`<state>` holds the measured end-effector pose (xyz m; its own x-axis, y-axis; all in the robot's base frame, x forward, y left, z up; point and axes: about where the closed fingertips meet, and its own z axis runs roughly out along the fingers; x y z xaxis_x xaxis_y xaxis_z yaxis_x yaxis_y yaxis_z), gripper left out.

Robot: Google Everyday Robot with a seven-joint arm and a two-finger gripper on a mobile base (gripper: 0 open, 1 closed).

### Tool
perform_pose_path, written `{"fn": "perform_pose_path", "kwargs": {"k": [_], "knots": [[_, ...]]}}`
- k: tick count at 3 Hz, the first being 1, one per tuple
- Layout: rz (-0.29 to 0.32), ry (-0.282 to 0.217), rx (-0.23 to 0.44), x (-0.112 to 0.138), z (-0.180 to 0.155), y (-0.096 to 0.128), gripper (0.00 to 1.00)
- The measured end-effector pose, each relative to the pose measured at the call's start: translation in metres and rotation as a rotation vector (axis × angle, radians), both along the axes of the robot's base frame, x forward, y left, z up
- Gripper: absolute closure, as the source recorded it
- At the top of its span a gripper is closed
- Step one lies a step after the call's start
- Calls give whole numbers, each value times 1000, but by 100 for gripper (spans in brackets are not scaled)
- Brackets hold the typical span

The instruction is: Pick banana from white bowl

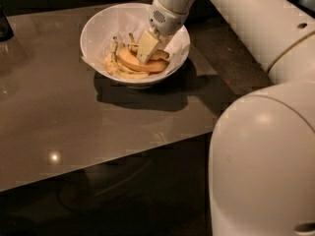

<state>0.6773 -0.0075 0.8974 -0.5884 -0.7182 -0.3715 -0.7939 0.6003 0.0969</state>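
My gripper (146, 50) is down inside the white bowl (101, 23), its tip against the fruit; I cannot tell whether it is clenched or released. The bruised banana (160, 55) lies just behind it, on top of a smooth orange banana (147, 67). Peel strips (115, 63) lie to the left. The bowl sits on the worktop (59, 112).

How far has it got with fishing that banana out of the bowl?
Reaching looks done: the gripper is down inside the white bowl, right at the bruised banana. In hand is the grab itself; whether it has hold cannot be seen. Left: lifting it out, since the banana lies in the bowl among the other fruit.
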Motion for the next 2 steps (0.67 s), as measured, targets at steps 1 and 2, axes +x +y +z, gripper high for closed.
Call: {"fn": "perform_pose_path", "kwargs": {"k": [1, 2], "knots": [[0, 0, 0, 0, 0, 0, 81], [14, -38, 11, -5, 7, -1, 100]]}}
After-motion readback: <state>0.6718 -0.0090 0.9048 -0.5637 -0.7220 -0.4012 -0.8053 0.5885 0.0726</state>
